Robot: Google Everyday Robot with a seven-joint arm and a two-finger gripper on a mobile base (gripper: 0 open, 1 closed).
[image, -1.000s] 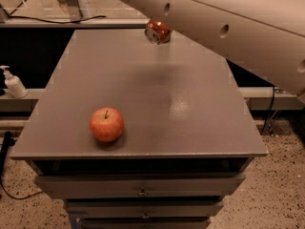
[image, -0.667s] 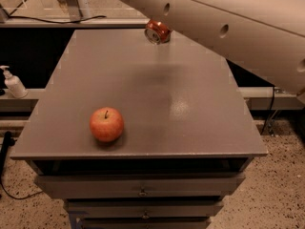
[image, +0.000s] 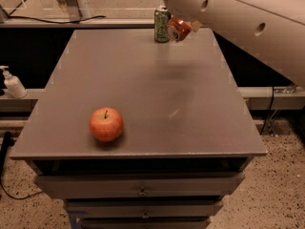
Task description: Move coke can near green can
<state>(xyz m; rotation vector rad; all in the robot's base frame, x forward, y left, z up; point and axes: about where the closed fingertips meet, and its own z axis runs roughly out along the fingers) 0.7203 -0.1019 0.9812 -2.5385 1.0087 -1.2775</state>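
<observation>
Your gripper [image: 187,26] hangs over the far edge of the bench [image: 143,80], right of its middle, clamped on the coke can [image: 177,29]. Only a tan finger piece shows beside the can, under the white arm [image: 238,18]. The coke can is tilted and off the surface, just beside the upright green can [image: 161,25] at the far edge. An apple [image: 106,124] rests near the front-left corner.

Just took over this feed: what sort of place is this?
Likely a lab or workshop: a grey drawer cabinet, a speckled floor, a pump bottle on a side ledge. The tool holds the coke can tilted beside the green can at the far edge.
</observation>
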